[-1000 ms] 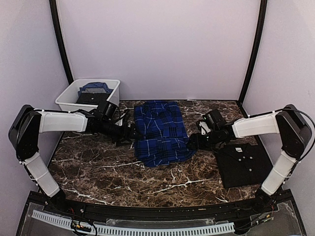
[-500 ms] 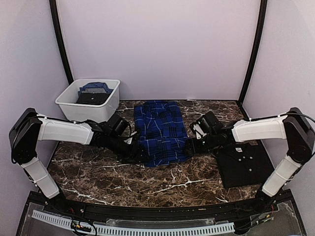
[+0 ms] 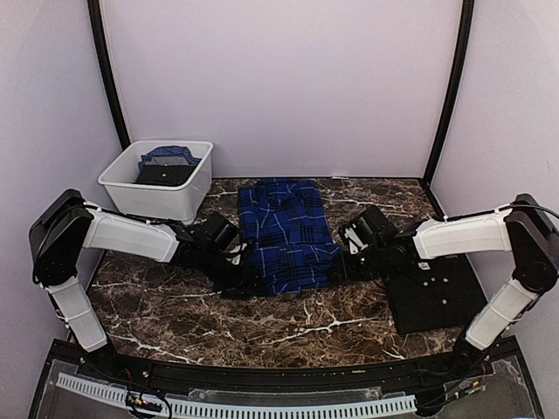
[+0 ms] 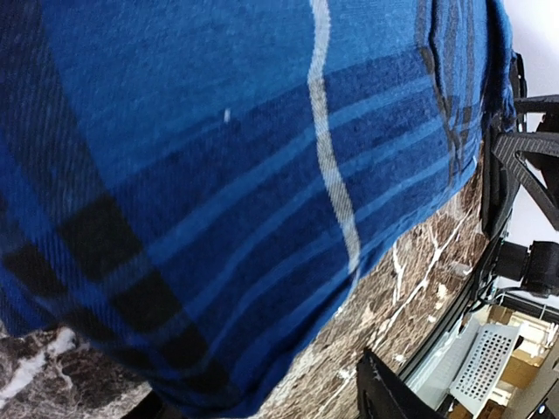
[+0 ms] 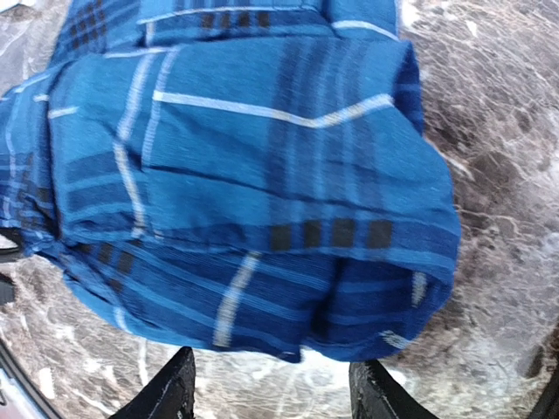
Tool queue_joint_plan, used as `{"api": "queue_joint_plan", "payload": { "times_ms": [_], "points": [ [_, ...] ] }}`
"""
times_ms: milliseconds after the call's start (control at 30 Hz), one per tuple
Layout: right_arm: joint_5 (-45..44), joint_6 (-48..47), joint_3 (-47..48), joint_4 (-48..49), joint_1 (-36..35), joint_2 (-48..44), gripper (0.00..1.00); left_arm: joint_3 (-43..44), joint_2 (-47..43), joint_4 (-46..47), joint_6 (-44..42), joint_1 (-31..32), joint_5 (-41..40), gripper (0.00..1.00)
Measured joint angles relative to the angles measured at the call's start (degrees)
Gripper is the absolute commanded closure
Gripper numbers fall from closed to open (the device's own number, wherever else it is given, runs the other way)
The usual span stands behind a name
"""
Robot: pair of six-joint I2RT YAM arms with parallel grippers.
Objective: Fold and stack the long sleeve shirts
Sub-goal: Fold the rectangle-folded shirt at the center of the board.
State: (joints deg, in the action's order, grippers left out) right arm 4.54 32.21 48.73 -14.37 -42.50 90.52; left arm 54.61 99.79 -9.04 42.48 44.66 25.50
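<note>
The blue plaid shirt (image 3: 286, 234) lies folded in the middle of the marble table, filling the left wrist view (image 4: 218, 175) and most of the right wrist view (image 5: 253, 192). My left gripper (image 3: 248, 283) sits low at the shirt's near left corner, open (image 4: 262, 407), with the cloth's edge lying over one finger. My right gripper (image 3: 337, 267) is at the near right corner, open (image 5: 272, 368); its fingertips (image 5: 179, 367) stand just short of the hem with bare table between them. The black shirt (image 3: 434, 292) with white buttons lies folded at the right, under my right arm.
A white tub (image 3: 122, 188) holding dark and plaid clothes stands at the back left. Black frame posts rise at both back corners. The table's near edge carries a black rail (image 3: 262, 377).
Both grippers slid along the plaid shirt's sides toward its near corners and narrowed their jaws. The shirt's near edge now looks slightly tucked in.
</note>
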Motion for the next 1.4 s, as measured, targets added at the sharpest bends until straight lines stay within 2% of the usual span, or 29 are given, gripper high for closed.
{"api": "queue_joint_plan", "payload": {
  "times_ms": [200, 300, 367, 533, 700, 1033, 1267, 1300, 1400],
  "points": [
    [3.2, 2.4, -0.2, 4.1, -0.1, 0.7, 0.55, 0.0, 0.4, 3.2, 2.8, 0.3, -0.9, 0.66],
    [4.1, 3.5, -0.3, 5.2, -0.1, 1.6, 0.65, 0.1, 0.4, 4.6, 4.2, 0.2, -1.2, 0.81],
    [4.5, 4.4, -0.3, 5.4, -0.1, 1.8, 0.72, 0.1, 0.4, 4.9, 4.7, 0.3, -1.4, 0.87],
    [4.5, 5.3, -0.1, 5.3, -0.2, 1.8, 0.90, 0.5, -0.3, 5.1, 5.6, 0.2, -1.6, 0.92],
    [4.3, 5.5, 1.4, 4.8, -0.2, 1.7, 1.00, 1.6, -2.9, 4.8, 6.1, 0.3, -1.5, 0.93],
    [1.4, 5.3, 8.0, 2.8, -0.2, 1.6, 1.00, 6.3, -5.0, 4.4, 6.2, -1.4, -2.4, 0.94],
    [-1.0, 4.6, 19.3, 2.2, 1.6, 7.4, 1.00, 14.2, 0.0, 5.9, 5.1, -8.9, -1.7, 0.94],
    [-1.2, 4.5, 21.1, 2.2, 2.2, 9.0, 0.95, 15.7, 1.6, 6.3, 4.9, -10.0, -1.6, 0.94],
    [-1.7, 4.0, 25.7, 2.3, 4.1, 14.1, 0.69, 20.6, 7.5, 7.1, 4.1, -12.7, -1.2, 0.88]
  ]
}}
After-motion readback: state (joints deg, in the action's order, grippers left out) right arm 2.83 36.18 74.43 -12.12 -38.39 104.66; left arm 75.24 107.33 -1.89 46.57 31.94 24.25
